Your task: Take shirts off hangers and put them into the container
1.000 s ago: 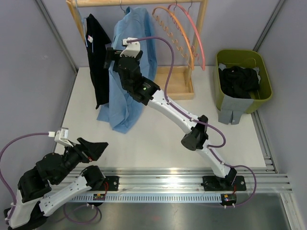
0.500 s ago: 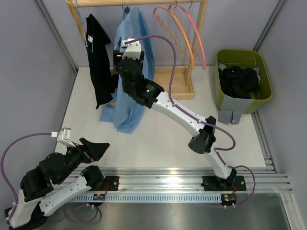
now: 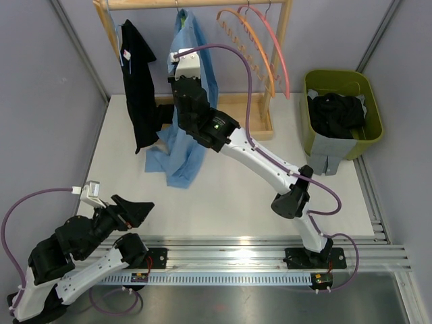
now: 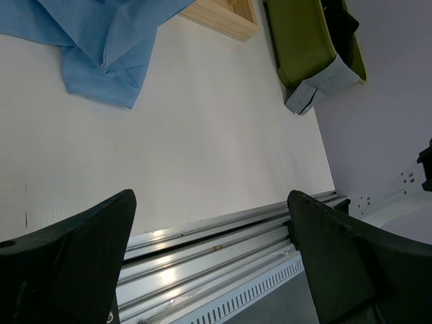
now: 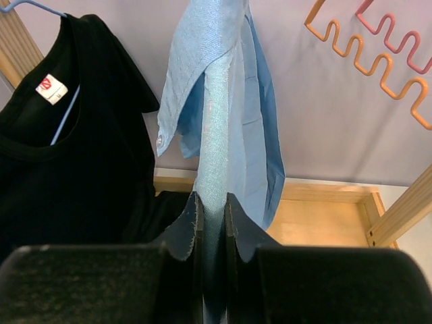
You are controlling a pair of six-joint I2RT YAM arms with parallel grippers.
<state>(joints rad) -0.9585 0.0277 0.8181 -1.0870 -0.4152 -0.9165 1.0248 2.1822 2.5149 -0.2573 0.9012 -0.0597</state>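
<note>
Blue shirt (image 5: 217, 128): soft, light and limp, so it will likely stretch and drag rather than lift whole; best held high, near the collar. Pale blue, collared, hanging from the rack (image 3: 223, 3), its tail pooled on the table (image 3: 223, 196). Right gripper (image 5: 212, 210) pinches a bunched fold of it. Left gripper (image 4: 210, 199) gapes wide and empty. Green tub (image 3: 307, 128) sits far right.
</note>
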